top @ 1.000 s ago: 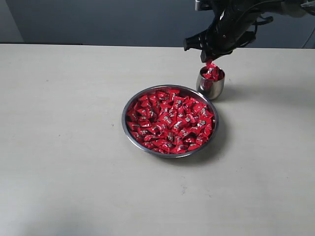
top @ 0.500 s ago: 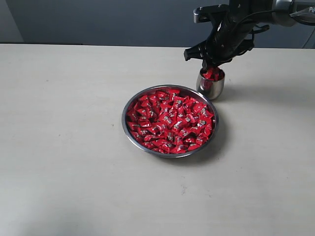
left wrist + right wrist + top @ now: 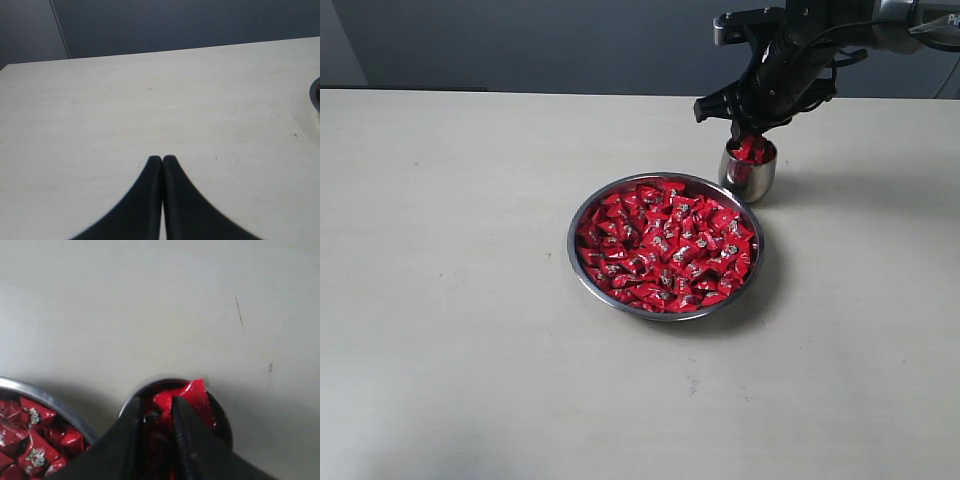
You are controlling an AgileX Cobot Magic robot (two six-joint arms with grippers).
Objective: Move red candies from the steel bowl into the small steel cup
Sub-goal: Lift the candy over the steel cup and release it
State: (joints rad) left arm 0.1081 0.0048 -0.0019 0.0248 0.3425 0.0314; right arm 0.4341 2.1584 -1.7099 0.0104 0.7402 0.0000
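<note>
- The pale bench (image 3: 450,300) spreads under both pairs of jaws and carries everything.
- The dark right arm (image 3: 790,60) reaches down from above; its jaws slant downward, with their tips at the mouth of the cup.
- The steel bowl (image 3: 572,245) sits on the bench just beside the right jaws and lower than them, on the side nearer the exterior camera. It is well off to one side of the left jaws, where only a sliver of its rim (image 3: 315,95) shows.
- The red candies (image 3: 665,245) fill that bowl in a heap, all clear of either pair of jaws.
- The small steel cup (image 3: 748,180) stands upright directly beneath the right jaws, close by the bowl's rim, with red wrappers showing inside it.
- The left jaws are pressed together, fingers (image 3: 145,200) meeting at the tips, over bare bench and holding nothing.
- The right jaws stand a little apart, fingers (image 3: 190,440) clamped on one of the red candies, its crinkled wrapper (image 3: 187,397) sticking out past the tips inside the cup's mouth.
</note>
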